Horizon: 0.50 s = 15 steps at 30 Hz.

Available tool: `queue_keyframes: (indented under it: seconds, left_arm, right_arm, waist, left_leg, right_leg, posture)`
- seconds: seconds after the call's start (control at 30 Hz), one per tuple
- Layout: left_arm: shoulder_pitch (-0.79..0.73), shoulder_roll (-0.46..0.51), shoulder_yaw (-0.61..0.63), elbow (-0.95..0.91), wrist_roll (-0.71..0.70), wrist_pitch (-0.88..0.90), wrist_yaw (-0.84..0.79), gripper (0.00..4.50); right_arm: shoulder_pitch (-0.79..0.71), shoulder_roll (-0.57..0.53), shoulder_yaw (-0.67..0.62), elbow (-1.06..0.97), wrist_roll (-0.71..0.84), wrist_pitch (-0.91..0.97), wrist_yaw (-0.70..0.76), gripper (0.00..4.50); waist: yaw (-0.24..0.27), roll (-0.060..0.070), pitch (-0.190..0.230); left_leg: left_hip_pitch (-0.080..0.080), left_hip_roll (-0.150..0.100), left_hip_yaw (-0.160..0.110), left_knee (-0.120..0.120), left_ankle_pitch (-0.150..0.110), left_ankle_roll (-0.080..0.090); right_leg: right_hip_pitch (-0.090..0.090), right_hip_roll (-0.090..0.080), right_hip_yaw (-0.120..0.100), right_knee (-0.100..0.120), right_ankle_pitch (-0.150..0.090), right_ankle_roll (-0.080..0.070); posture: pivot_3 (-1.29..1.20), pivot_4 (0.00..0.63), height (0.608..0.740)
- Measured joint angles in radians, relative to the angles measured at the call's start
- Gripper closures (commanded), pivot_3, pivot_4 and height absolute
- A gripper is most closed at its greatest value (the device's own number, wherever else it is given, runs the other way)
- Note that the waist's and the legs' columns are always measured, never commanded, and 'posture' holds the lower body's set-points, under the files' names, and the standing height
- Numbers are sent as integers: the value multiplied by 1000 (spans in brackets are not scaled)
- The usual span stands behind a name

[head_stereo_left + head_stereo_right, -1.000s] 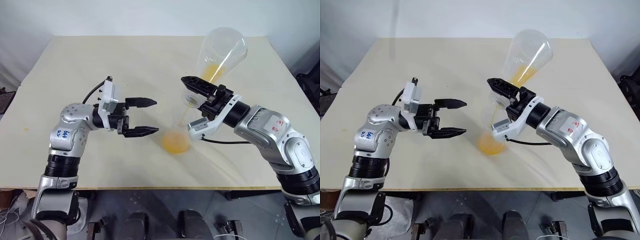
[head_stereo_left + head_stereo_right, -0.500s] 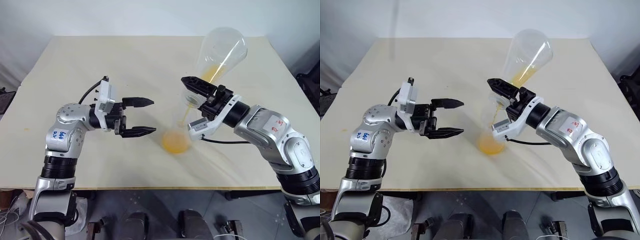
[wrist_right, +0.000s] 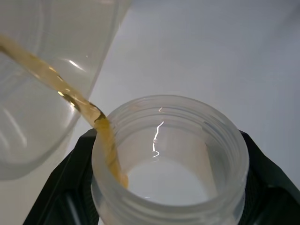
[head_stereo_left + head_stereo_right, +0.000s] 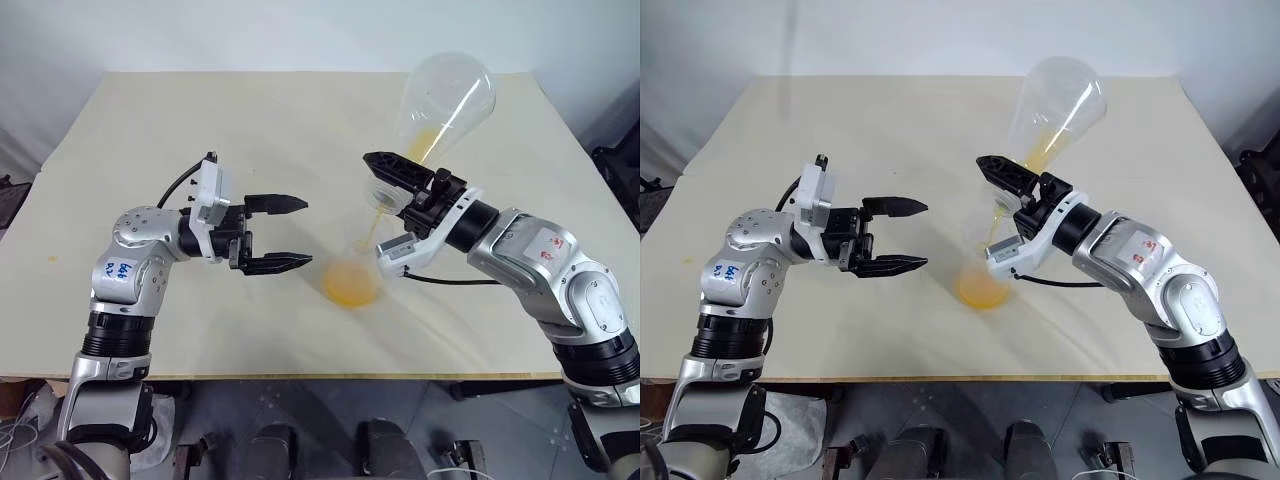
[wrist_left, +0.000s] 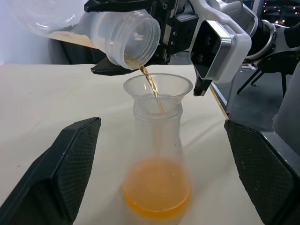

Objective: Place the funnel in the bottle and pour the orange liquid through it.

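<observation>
The right tool (image 4: 392, 178) is shut on the neck of the big flask (image 4: 445, 100) and holds it tipped, base up and mouth down. A thin stream of orange liquid (image 5: 151, 86) runs from the mouth into the funnel (image 5: 158, 89). The funnel sits in the neck of the bottle (image 5: 157, 140), which stands upright on the counter (image 4: 250, 130) between the two arms. A pool of liquid already lies in the bottom of the bottle, and some liquid is left in the flask, along its lower wall.

The left tool (image 4: 278, 233) is wide open and holds nothing. It points level toward the bottle, and in the left wrist view its two fingers (image 5: 70, 164) stand on either side of the bottle, well apart from it.

The flask looks like thin clear plastic, light and rather stiff, and its cone is too wide for the tool, so the threaded neck seems the right place to grip. The smooth wall is probably slippery, and a hard squeeze might bend it. The weight inside moves toward the mouth as the liquid runs out, so the grip has to resist a turn of the flask.

The bottle seems light too, with only a little liquid as ballast, and nothing holds it. The funnel rests loose in the neck. A push from the flask mouth could tip the funnel or the bottle. If the left tool must steady it, the narrow upper part below the funnel appears the best place.
</observation>
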Motion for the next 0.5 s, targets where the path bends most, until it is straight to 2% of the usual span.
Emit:
queue_keyframes:
  seconds: [0.5]
  left_arm:
    - [0, 0, 0, 0, 0, 0, 2, 0]
  right_arm:
    - [-22, 0, 4, 7, -30, -11, -5, 1658]
  waist:
    - [0, 0, 0]
  left_leg:
    - [0, 0, 0, 0, 0, 0]
  right_leg:
    - [0, 0, 0, 0, 0, 0]
  posture:
    - [0, 150, 740]
